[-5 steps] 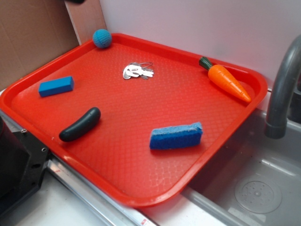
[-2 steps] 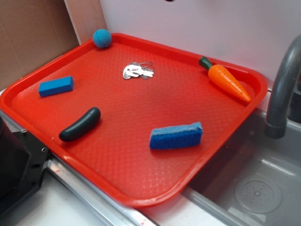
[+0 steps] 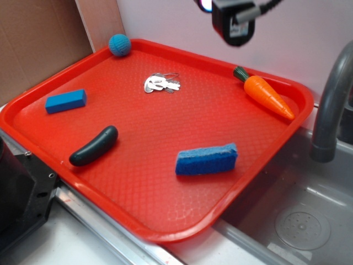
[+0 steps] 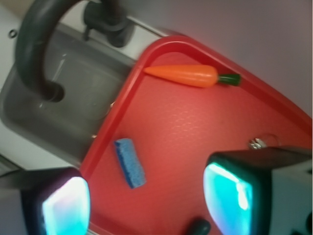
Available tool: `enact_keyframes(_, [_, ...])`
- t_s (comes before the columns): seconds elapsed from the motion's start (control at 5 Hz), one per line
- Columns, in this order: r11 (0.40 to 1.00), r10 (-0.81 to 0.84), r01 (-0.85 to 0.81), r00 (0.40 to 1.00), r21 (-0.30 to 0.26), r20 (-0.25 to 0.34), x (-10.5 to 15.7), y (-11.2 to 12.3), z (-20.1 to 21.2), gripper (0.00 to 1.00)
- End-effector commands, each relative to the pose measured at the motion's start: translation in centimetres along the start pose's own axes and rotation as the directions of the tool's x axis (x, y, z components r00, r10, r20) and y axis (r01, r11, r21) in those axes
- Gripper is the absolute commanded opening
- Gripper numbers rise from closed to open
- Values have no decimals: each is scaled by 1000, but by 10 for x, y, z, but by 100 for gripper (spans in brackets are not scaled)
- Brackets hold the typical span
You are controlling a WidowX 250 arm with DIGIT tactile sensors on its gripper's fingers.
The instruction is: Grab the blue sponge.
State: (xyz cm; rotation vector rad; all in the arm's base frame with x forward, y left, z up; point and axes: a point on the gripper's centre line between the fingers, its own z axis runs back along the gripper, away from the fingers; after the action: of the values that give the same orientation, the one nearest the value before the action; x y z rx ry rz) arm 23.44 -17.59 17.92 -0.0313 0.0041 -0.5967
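On the red dimpled plastic tray [image 3: 138, 187], the porous rectangular blue sponge [image 3: 206, 159] lies near the sink-side rim; high above it, the gripper [image 4: 146, 200] hangs, 2 fingers spread apart.

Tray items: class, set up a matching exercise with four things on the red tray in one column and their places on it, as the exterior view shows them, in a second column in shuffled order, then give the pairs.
Things:
1. sponge
2. carrot
3. teal ball
4. keys

Places:
A. far left corner of the tray
B. near the front right edge, by the sink
C. along the far right rim
D. middle of the far half

Pairs: 1-B, 2-C, 3-A, 4-D
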Motion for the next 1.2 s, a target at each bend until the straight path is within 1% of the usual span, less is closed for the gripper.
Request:
enact_keyframes(0.0, [1000, -4, 4, 999, 4, 50, -15, -10, 4, 100])
enact_keyframes(0.2, [998, 49, -53, 995, 37, 92, -27, -9, 4, 100])
enact_keyframes(0.6, [998, 49, -53, 995, 37, 92, -27, -9, 4, 100])
enact_keyframes(0.8, [996, -55, 58, 997, 65, -47, -6, 10, -45, 100])
enact_keyframes(1.0, [994, -112, 112, 973, -12, -202, -9, -5, -99, 100])
